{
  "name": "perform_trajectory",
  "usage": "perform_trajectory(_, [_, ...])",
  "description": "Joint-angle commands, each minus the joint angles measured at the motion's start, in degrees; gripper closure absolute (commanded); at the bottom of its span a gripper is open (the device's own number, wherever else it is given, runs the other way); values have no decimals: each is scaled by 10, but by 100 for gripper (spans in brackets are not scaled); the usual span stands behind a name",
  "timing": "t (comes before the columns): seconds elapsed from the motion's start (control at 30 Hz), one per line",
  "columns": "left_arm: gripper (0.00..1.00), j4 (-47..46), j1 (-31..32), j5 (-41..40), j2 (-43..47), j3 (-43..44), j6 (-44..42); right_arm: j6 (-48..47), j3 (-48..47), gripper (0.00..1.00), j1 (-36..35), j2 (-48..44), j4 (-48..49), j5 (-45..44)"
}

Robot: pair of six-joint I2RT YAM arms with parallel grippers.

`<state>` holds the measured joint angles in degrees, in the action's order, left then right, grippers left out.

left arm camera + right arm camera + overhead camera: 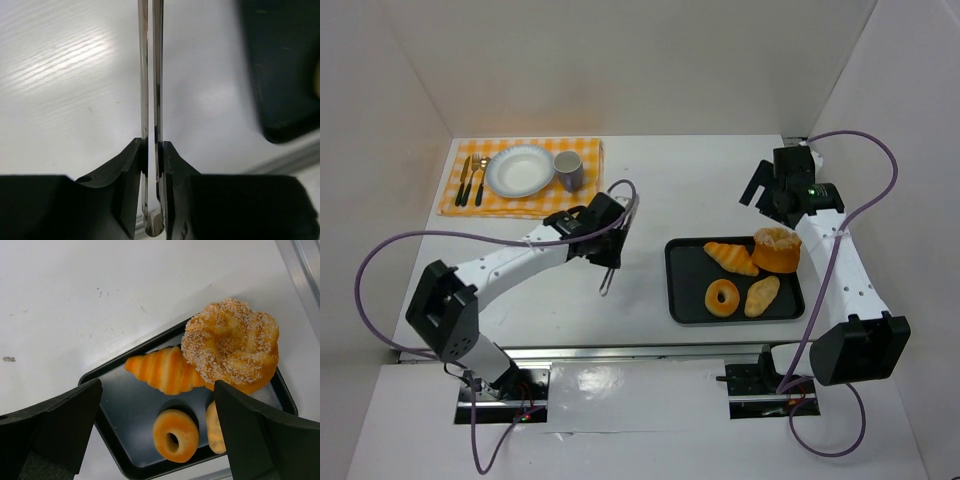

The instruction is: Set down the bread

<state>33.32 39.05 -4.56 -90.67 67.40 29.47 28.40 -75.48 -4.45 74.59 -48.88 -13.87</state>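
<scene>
A dark tray (682, 295) holds a croissant (730, 257), a sugared ring bun (777, 250), a donut (722, 298) and an oval roll (761, 295). My left gripper (603, 250) is shut on thin metal tongs (608, 278), left of the tray and above the table. In the left wrist view the gripper (151, 147) pinches the two tong blades (144, 75) nearly together. My right gripper (765, 190) hangs open and empty above the tray's far edge. In the right wrist view the gripper (157, 390) looks down on the croissant (162, 370), bun (230, 342) and donut (175, 435).
A white plate (520, 170), a grey cup (568, 170) and cutlery (470, 180) sit on a yellow checked mat (585, 150) at the back left. White walls close in the table. A tray corner (285, 75) shows right of the tongs.
</scene>
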Motion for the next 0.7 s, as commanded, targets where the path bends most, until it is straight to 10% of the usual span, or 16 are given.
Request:
perform_trajectory(0.0, [73, 32, 33, 86, 31, 51, -34, -5, -40, 0, 1, -4, 19, 16])
perform_trajectory(0.33, [46, 92, 152, 112, 16, 104, 8, -10, -114, 0, 1, 20, 24, 16])
perform_trajectory(0.67, [48, 52, 186, 115, -42, 197, 24, -20, -142, 0, 1, 27, -2, -9])
